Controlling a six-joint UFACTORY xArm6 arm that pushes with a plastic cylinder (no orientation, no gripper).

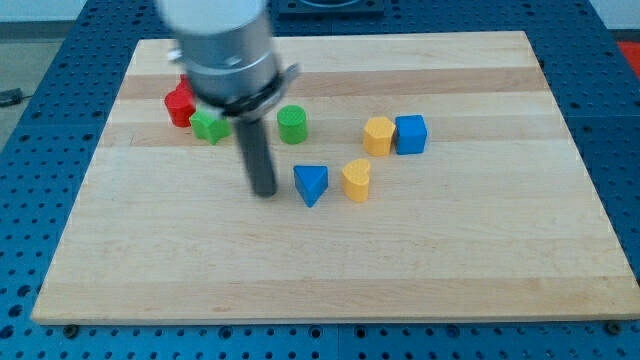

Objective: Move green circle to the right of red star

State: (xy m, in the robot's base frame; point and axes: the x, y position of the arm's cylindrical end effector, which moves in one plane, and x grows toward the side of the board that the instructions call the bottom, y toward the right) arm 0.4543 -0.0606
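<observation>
The green circle (292,125) sits right of the red star (181,104), past a green star (209,126). My tip (265,192), a plain rod end effector without jaws, is moving below-left of the circle. It looks light, rigid and likely to slide; push its side squarely.

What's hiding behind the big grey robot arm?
Behind the arm peek a red block and a green star-like block, both partly covered. Their hidden parts, and anything else back there, can't be seen.

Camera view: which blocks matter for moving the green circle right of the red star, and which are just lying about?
Job:
green circle
red star
my tip, below-left of the circle

Lying about:
green star
blue triangle
yellow heart
yellow block
blue cube
</observation>
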